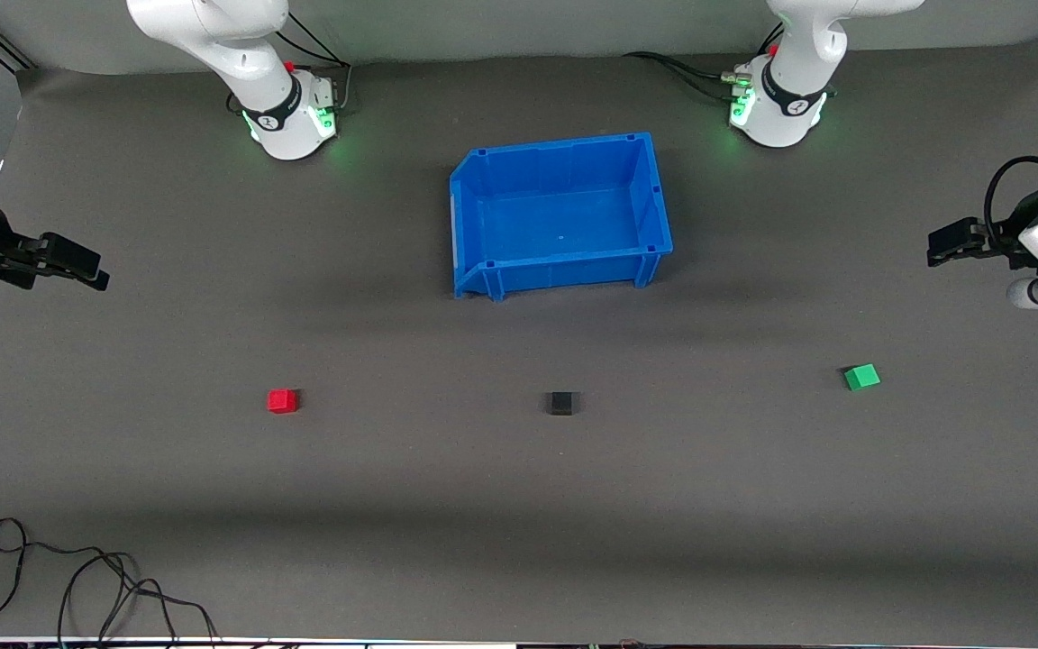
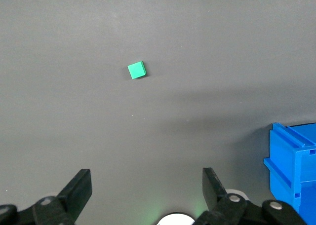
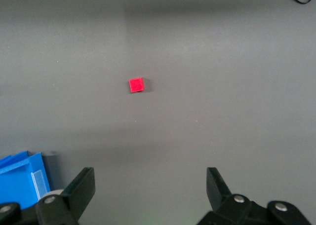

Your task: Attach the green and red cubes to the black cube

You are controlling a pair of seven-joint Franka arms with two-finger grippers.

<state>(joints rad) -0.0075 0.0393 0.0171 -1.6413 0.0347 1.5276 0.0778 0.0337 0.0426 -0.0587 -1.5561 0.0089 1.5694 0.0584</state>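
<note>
The black cube (image 1: 560, 402) sits on the grey mat, nearer the front camera than the blue bin. The red cube (image 1: 282, 400) lies toward the right arm's end, in line with it; it also shows in the right wrist view (image 3: 137, 84). The green cube (image 1: 861, 376) lies toward the left arm's end and shows in the left wrist view (image 2: 137, 70). My left gripper (image 1: 938, 245) hangs open and empty above the mat at its end of the table (image 2: 147, 183). My right gripper (image 1: 86, 270) hangs open and empty at the other end (image 3: 150, 180).
An empty blue bin (image 1: 560, 267) stands mid-table, closer to the arm bases; its corner shows in both wrist views (image 2: 294, 170) (image 3: 22, 178). Loose black cables (image 1: 77, 586) lie at the mat's edge nearest the front camera, toward the right arm's end.
</note>
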